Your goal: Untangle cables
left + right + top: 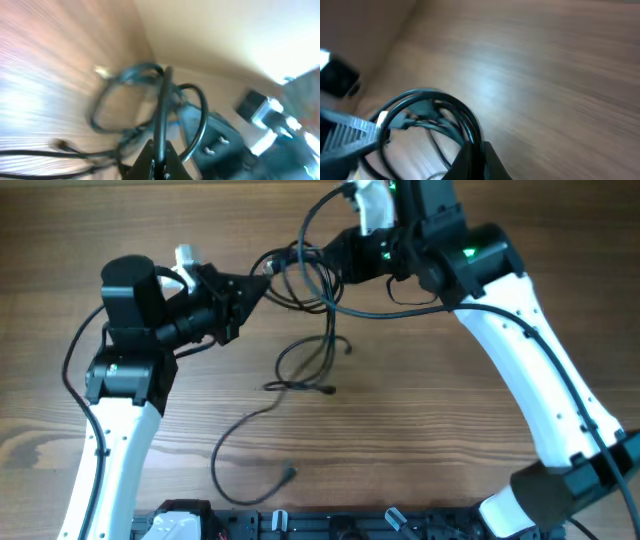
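Note:
The cables are thin black cords, bunched in loops and held up between my two grippers at the back of the table. From the bunch, strands hang down to a loose loop, a plug and a long tail end on the wood. My left gripper is shut on one strand; in the left wrist view that cord runs straight up out of its closed fingertips. My right gripper is shut on the looped cords, which curl out from its fingertips.
A black rail with clips runs along the table's front edge. The arms' own thicker black wires arc near the bunch. The left gripper's ridged finger shows beside the loops in the right wrist view. Bare wood lies to the right.

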You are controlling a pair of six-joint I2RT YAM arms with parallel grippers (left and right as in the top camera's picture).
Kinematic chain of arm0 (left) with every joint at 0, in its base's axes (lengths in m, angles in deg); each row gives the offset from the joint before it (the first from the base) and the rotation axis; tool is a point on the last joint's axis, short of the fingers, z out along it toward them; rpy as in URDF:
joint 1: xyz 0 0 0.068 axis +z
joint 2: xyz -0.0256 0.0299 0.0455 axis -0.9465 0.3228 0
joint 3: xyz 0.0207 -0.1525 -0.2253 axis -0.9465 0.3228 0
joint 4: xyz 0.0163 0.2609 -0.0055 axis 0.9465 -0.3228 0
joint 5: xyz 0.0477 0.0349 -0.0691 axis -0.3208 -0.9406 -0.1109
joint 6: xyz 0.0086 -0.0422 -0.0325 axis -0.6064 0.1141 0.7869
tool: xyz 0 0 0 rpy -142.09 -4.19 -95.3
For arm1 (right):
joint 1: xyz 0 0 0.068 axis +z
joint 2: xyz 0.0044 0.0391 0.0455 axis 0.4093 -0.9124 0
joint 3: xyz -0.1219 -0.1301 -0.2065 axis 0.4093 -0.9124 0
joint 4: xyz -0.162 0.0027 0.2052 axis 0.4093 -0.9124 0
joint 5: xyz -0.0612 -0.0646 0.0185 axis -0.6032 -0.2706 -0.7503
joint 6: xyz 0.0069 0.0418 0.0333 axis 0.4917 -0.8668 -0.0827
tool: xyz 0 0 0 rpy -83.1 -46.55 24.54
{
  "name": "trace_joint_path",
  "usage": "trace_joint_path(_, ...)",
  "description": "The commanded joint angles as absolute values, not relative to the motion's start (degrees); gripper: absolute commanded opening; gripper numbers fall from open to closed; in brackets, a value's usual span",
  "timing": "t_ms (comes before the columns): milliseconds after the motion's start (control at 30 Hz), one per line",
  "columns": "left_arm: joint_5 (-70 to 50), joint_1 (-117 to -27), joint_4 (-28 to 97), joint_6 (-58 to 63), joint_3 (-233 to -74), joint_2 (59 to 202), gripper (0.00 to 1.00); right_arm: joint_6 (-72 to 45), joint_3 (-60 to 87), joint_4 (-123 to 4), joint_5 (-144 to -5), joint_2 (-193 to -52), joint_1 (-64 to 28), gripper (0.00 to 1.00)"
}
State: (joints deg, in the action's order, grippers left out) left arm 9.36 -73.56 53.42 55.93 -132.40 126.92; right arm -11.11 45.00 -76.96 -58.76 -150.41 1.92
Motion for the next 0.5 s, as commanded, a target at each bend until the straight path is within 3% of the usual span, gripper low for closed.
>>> trace_joint_path(0, -11.3, -72.5, 42.1, 49.0, -132.7, 126.1, 0.04, -18.5, 45.0, -77.2, -71.4, -145.9, 0.6, 0.04)
trace_joint_path(133, -21.2, -72.5, 37.8, 48.9, -132.7, 126.2, 0.04, -16.3, 45.0, -76.0, -58.9, -145.6, 0.6, 0.04)
trace_joint_path(233, -26.5, -72.5, 36.5, 44.6, -132.7, 126.2, 0.04, -35.1, 45.0, -75.9, -72.6, -145.5, 0.4, 0.04)
trace_joint_path(333, -27.3, -72.6, 33.6, 44.5, -132.7, 126.2, 0.04, -43.6, 45.0, -75.7, -77.0, -145.5, 0.1, 0.05)
trace_joint_path(367, -25.0, -72.5, 34.1, 44.4, -132.7, 126.2, 0.04, -43.5, 45.0, -75.7, -76.9, -145.5, 0.1, 0.17)
trace_joint_path(400, -20.9, -72.5, 36.1, 42.7, -132.7, 126.2, 0.04, -42.8, 45.0, -76.0, -76.4, -145.5, 0.1, 0.41)
trace_joint_path(433, -13.1, -72.6, 41.5, 38.9, -132.7, 126.2, 0.04, -42.3, 45.0, -77.2, -75.6, -145.6, 0.2, 0.76)
trace_joint_path(467, -8.2, -72.5, 45.4, 38.2, -132.7, 126.2, 0.04, -39.9, 45.0, -77.4, -74.1, -145.6, 0.2, 0.88)
